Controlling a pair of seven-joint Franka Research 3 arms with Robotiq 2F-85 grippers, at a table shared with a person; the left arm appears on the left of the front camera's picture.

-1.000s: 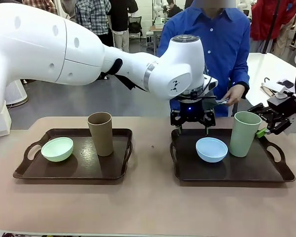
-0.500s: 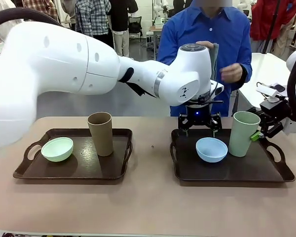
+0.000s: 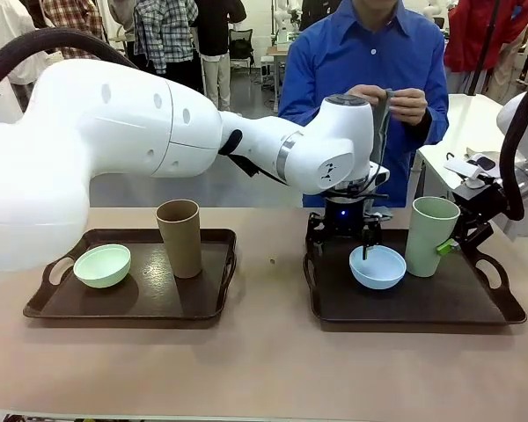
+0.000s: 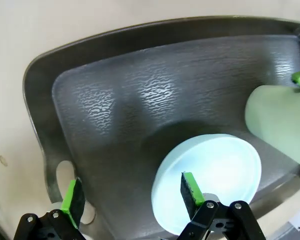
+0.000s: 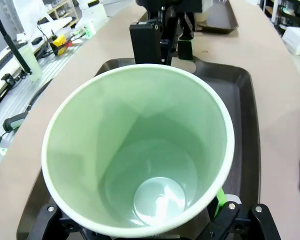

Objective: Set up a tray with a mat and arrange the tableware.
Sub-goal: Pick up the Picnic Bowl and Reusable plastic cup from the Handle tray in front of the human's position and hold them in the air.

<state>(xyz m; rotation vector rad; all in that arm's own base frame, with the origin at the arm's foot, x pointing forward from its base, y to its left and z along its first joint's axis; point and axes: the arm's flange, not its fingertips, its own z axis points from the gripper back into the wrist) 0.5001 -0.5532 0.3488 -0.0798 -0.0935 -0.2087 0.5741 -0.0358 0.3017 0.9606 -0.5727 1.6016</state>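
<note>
While the person across the table holds a grey cloth [image 3: 385,119] up in both hands [image 3: 405,104], both white arms are at the tray on the right [image 3: 475,303].

The big left arm reaches all the way over from the left side. Its left gripper [image 3: 341,244] hangs low at the light blue bowl [image 3: 377,266]. The fingers are spread wide and hold nothing. From the left wrist view, one green pad [image 4: 190,187] is over the inside of the bowl. The other pad [image 4: 72,202] is outside the bowl, over the dark tray floor near the handle hole. So the edge of the bowl lies between the two fingers. I cannot tell if a pad touches the bowl.

The light blue bowl sits on the right tray, just beside the pale green tumbler [image 3: 433,236]. They are so close that I cannot tell if they touch.

The right gripper [image 3: 449,246] comes in from the right and is at the side of the pale green tumbler. Its fingers are spread wide too, one on each side of the cup. One green pad [image 5: 220,197] is right by the cup's wall, but I cannot tell if it presses on it. The tumbler stands on the tray, and it is empty inside.

On the left tray [image 3: 150,294] the mint green bowl [image 3: 102,265] sits at the left end. The brown tumbler [image 3: 180,237] stands upright near it, more to the right. Both trays lie side by side on the tan table [image 3: 264,360], with a gap between them.
</note>
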